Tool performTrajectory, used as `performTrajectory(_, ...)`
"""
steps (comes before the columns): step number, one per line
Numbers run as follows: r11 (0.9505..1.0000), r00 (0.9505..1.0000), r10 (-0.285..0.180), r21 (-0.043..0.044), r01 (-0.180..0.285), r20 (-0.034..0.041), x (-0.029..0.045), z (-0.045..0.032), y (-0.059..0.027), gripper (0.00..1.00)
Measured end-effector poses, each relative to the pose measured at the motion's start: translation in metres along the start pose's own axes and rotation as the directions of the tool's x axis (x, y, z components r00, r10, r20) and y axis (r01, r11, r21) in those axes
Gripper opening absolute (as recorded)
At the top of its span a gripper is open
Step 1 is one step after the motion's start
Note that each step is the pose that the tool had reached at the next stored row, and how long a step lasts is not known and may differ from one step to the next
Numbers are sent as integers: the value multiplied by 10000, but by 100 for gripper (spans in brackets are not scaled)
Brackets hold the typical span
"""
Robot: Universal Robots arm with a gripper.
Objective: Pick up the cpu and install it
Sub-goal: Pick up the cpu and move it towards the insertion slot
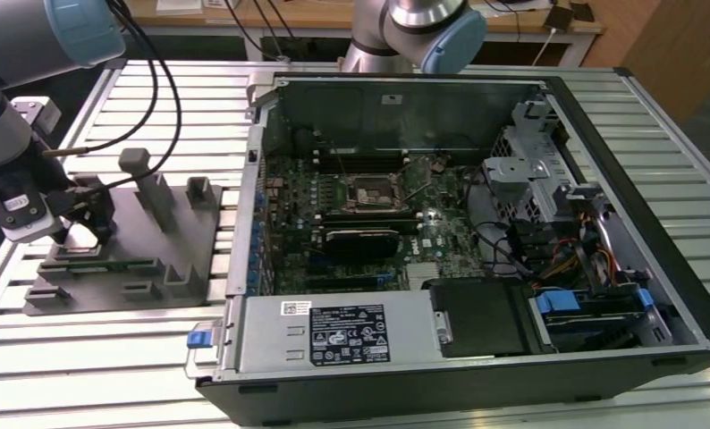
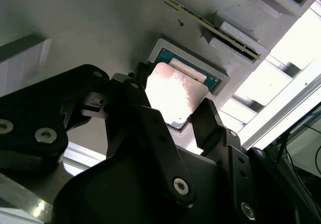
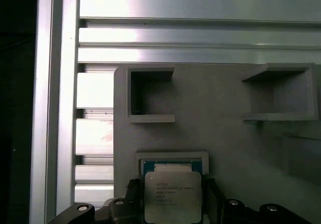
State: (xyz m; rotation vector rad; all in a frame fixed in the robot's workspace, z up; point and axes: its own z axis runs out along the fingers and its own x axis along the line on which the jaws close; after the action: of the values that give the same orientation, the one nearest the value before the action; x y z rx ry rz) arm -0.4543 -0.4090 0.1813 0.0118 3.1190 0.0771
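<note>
The cpu (image 3: 173, 196), a flat square chip with a pale metal top and a thin teal rim, lies in a shallow square recess of the grey holder block (image 3: 225, 133). In both wrist views my gripper (image 3: 173, 183) straddles it, one black finger (image 2: 138, 91) pressed against each of two opposite edges. The chip (image 2: 175, 91) looks level with the recess. In the exterior view the gripper (image 1: 75, 225) hangs low over the holder block (image 1: 134, 268) at the exterior view's left. The square motherboard socket (image 1: 371, 190) sits inside the open computer case.
Upright posts (image 1: 152, 192) and slots rise from the holder block close beside the gripper. The open computer case (image 1: 641, 223) holds cables, drive bays and a power supply (image 1: 331, 332). A second arm's base (image 1: 421, 31) stands behind the case. Everything rests on a slatted aluminium table (image 1: 105, 357).
</note>
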Motion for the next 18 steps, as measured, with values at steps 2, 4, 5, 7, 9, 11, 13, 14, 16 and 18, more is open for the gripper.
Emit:
performTrajectory(2,10000,10000,0,-2,0,1,0,0,0,62)
performTrajectory(4,10000,10000,0,-3,0,1,0,0,1,62)
performTrajectory(5,10000,10000,0,-4,0,1,0,0,1,62)
performTrajectory(7,10000,10000,1,-5,-1,1,0,0,1,62)
performTrajectory(9,10000,10000,1,-6,-1,0,0,0,1,60)
performTrajectory(11,10000,10000,1,-7,-1,0,0,0,1,54)
performTrajectory(13,10000,10000,1,-8,-1,0,0,0,1,54)
performTrajectory(14,10000,10000,1,-9,-1,1,0,0,1,54)
performTrajectory(16,10000,10000,1,-10,-1,1,0,-4,1,54)
performTrajectory(18,10000,10000,1,-9,-1,0,0,-29,2,54)
